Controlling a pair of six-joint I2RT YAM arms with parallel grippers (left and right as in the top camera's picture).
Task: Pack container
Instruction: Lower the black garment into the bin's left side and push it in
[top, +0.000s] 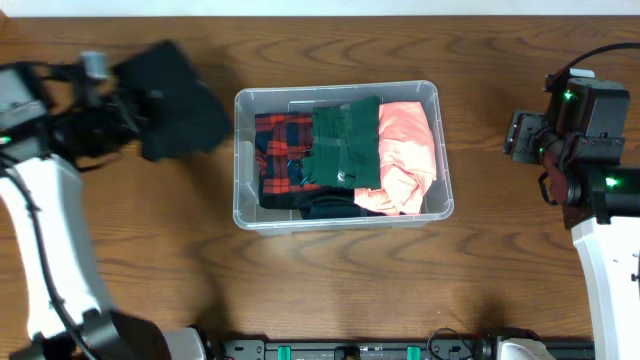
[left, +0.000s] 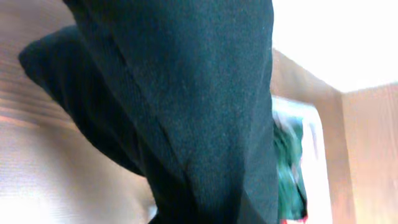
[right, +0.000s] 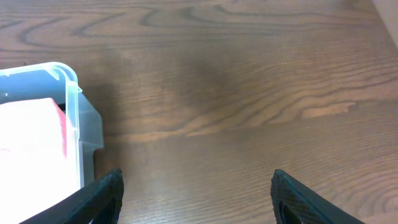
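Observation:
The clear plastic container (top: 244, 150) sits mid-table, holding a red plaid garment (top: 280, 150), a dark green one (top: 345, 140) and a salmon one (top: 408, 150). My left gripper (top: 135, 105) is shut on a black garment (top: 180, 110) and holds it above the table just left of the container. The black cloth (left: 186, 99) fills the left wrist view and hides the fingers; the container (left: 314, 143) shows blurred at the right. My right gripper (right: 196, 186) is open and empty over bare wood, right of the container's corner (right: 71, 93); it also shows in the overhead view (top: 520, 135).
The wooden table (top: 330, 290) runs around the container. The right arm's white body (top: 610, 260) stands at the right edge, the left arm's (top: 50, 250) at the left. Black rails line the front edge (top: 350, 350).

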